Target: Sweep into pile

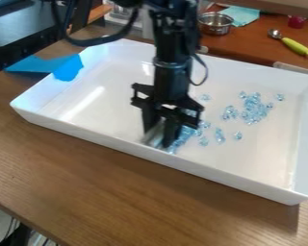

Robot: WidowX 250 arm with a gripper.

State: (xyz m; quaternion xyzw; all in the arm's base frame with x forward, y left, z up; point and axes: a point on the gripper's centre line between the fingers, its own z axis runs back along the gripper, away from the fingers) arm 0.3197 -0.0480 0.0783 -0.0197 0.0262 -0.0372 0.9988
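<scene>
From where I stand, a flat bright blue piece of sheet material (68,68) lies at the far left, partly on the brown wood-grained table (86,192) and partly over the edge of a big, shallow white rectangular tray (105,86). The tray sits on the table, running from there right across to the far right. Near its middle the black arm (173,62) hangs down, and its black pincer (161,137) is low inside, close to the near wall. The pincer's two fingers stand a little apart, closing around something pale, whose shape I can't quite make out. The small, clear light-blue gems (253,110) begin right beside the pincer's right-hand finger, bunched thickly there. A few sit loose just past them, then comes a looser cluster farther back in the right half of the tray, with a single one beyond it. Behind the tray, on a reddish-brown surface (263,41), I see a round shiny metal bowl (215,24), a pale aqua cloth (241,15), a metal spoon with a yellow-green handle (296,46) and a small deep-pink object (297,21).
</scene>
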